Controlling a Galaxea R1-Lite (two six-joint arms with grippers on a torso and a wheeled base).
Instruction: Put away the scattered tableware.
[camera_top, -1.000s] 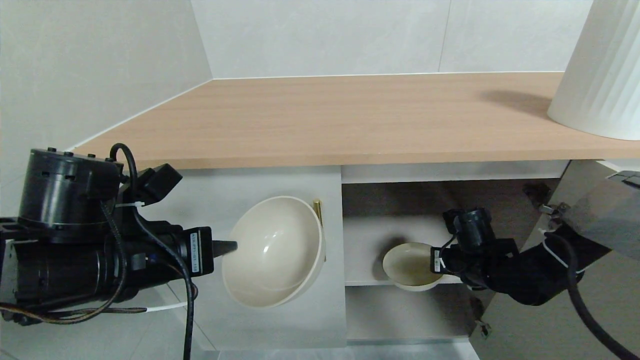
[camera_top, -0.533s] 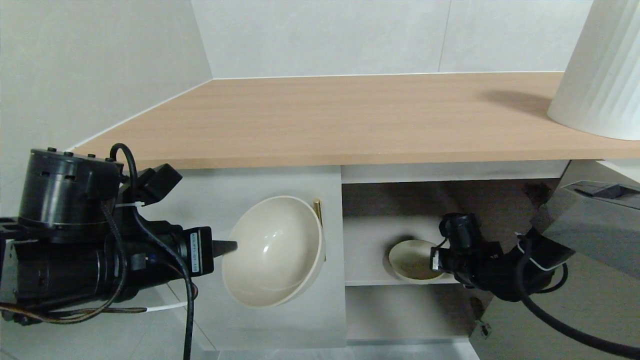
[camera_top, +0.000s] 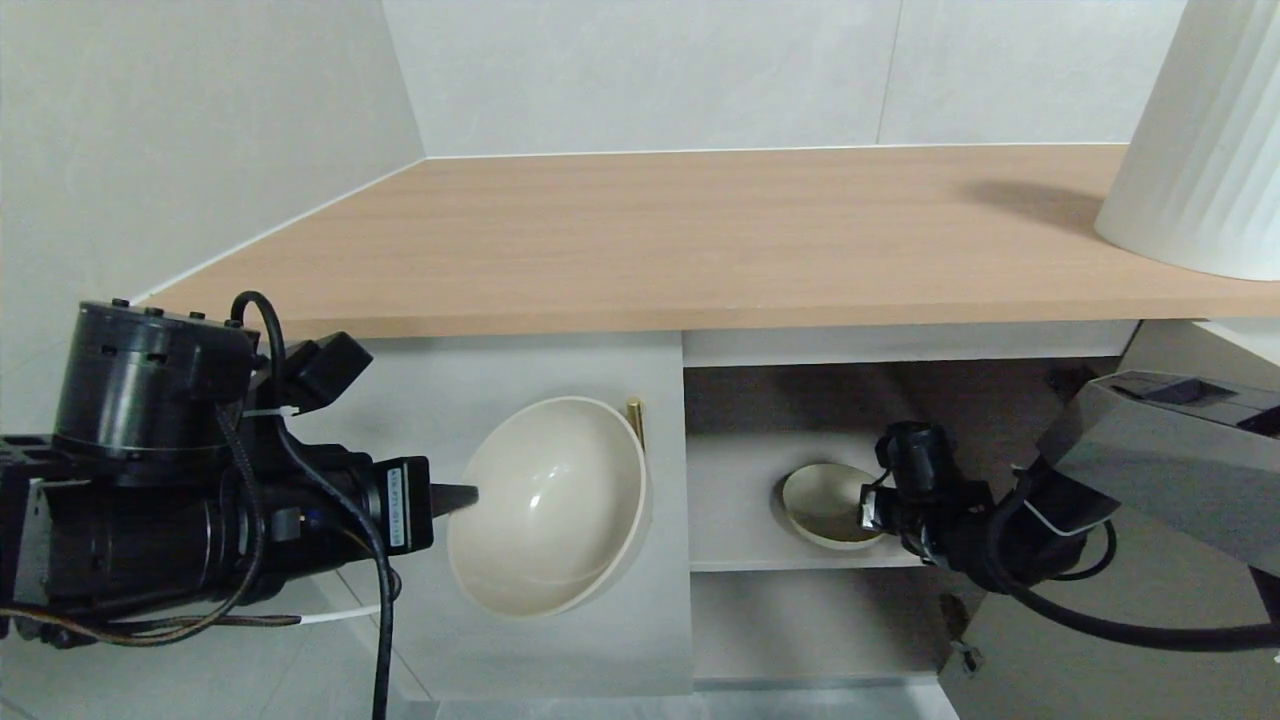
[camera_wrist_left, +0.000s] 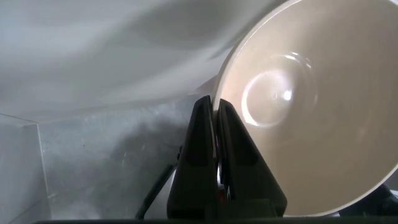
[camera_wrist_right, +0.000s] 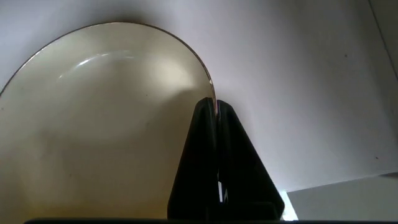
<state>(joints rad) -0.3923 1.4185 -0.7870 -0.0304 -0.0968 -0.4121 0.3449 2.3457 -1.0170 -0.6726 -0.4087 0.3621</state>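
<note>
My left gripper (camera_top: 466, 495) is clamped on the rim of the large cream bowl (camera_top: 550, 510). In the left wrist view the two fingers (camera_wrist_left: 202, 124) press together with the rim caught thin between them. I hold the bowl tipped up on its side, its hollow facing out, in front of the closed grey cabinet door (camera_top: 450, 380). It is just beside the small gold handle (camera_top: 635, 412) at that door's edge.

My right gripper (camera_top: 872, 510) is inside the open compartment on the right, pinching the rim of the small cream bowl (camera_top: 825, 500) in the same way, jaws tight on the edge. That bowl sits tilted over the pale shelf (camera_top: 730, 500) – I cannot tell whether its base touches the shelf.

Above both runs the wooden countertop (camera_top: 700, 240), with a white ribbed vessel (camera_top: 1200, 150) standing at its right end.
</note>
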